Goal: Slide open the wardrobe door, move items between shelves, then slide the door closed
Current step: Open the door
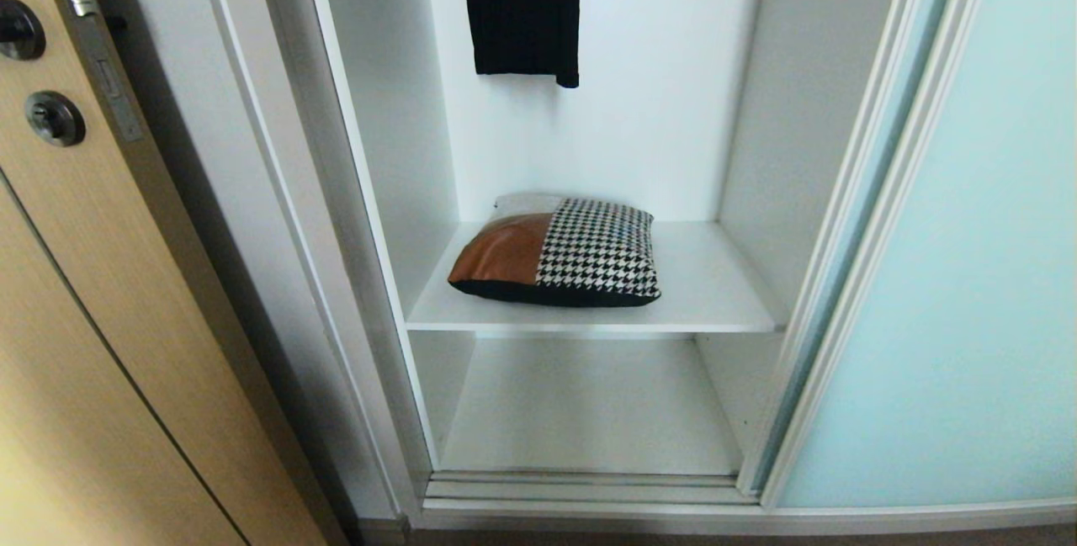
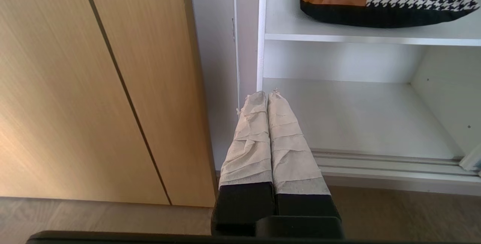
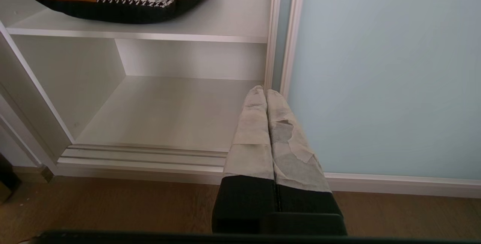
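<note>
White wardrobe interior, door (image 1: 968, 277) slid aside. The cushion (image 1: 559, 253) lies flat on the upper shelf (image 1: 715, 294), toward its left front edge. Judged soft, light, compressible: pinch a front corner. Left gripper (image 2: 267, 93) and right gripper (image 3: 265, 90): fingers pressed together, empty.

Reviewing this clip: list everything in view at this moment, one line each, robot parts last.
sliding wardrobe door: one, frosted pale aqua glass, slid to the right, wardrobe open
cushion: one, tan leather and black-and-white houndstooth, lying on the upper shelf
upper shelf: one, white, mid-height in the wardrobe
lower shelf: one, white, bare, at the bottom
black garment: one, hanging above the cushion
wooden door: one, tan wood grain with dark round hardware, left of the wardrobe
left claw: shut, empty, low by the wardrobe's left edge
right claw: shut, empty, low by the glass door's frame
</note>
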